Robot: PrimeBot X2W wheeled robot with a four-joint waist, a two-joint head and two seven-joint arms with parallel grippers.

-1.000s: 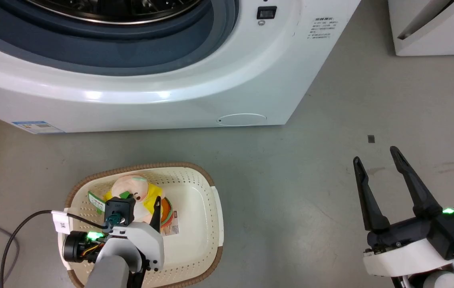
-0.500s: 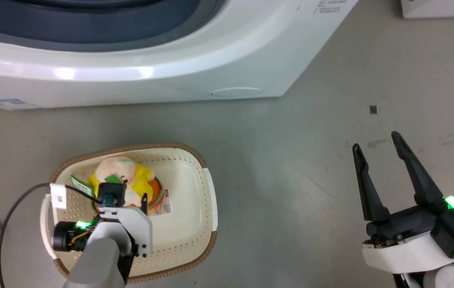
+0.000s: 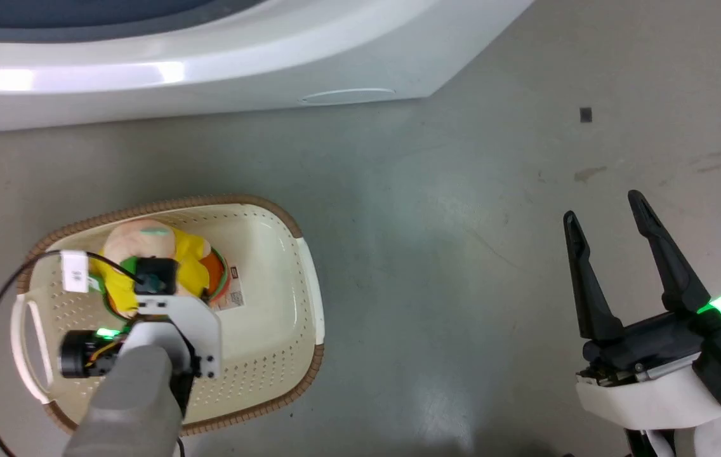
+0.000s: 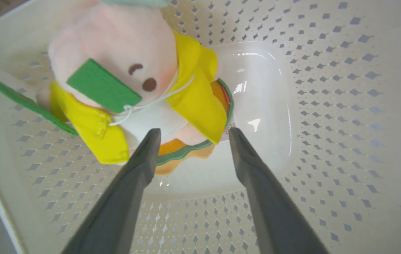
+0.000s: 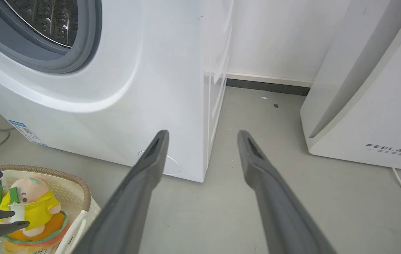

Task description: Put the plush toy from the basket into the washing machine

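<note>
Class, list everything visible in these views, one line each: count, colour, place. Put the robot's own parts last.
plush toy: one, pink, yellow and green, inside the basket
basket: one, cream with brown rim, on the floor
washing machine: one, white with grey gasket, beyond the basket
FEELBIRD appliance: one, white, right of the washing machine
floor: one, grey, under everything
left gripper: one, dark fingers, open, above the edge of the plush toy
right gripper: one, dark fingers, open, above the floor
</note>
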